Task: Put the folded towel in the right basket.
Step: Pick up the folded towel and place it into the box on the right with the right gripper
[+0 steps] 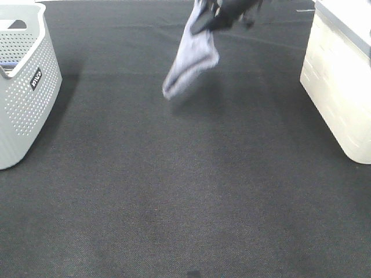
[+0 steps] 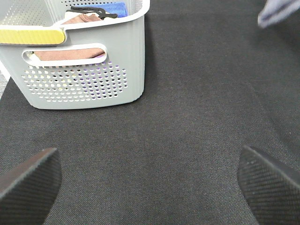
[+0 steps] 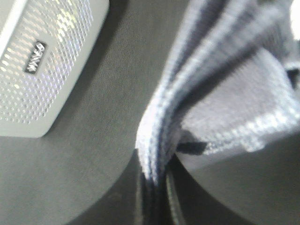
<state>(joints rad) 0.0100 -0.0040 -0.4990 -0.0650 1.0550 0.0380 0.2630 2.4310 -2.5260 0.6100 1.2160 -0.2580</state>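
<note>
Towel (image 1: 191,58) hanging from the right end effector (image 1: 217,17) above the table (image 1: 174,191).

From the high camera, the pale bluish towel dangles clear of the dark table near its far edge, roughly midway between the grey left basket (image 1: 26,87) and the white right basket (image 1: 342,87), touching neither. In the left wrist view, the left end effector (image 2: 149,187) hovers over bare table with its fingers (image 2: 28,183) spread wide and nothing between them; the left basket beyond it holds a brown cloth (image 2: 70,52) and something blue. In the right wrist view, the right end effector is clamped on the towel's bunched folds, which drape outward, blurred.
</note>
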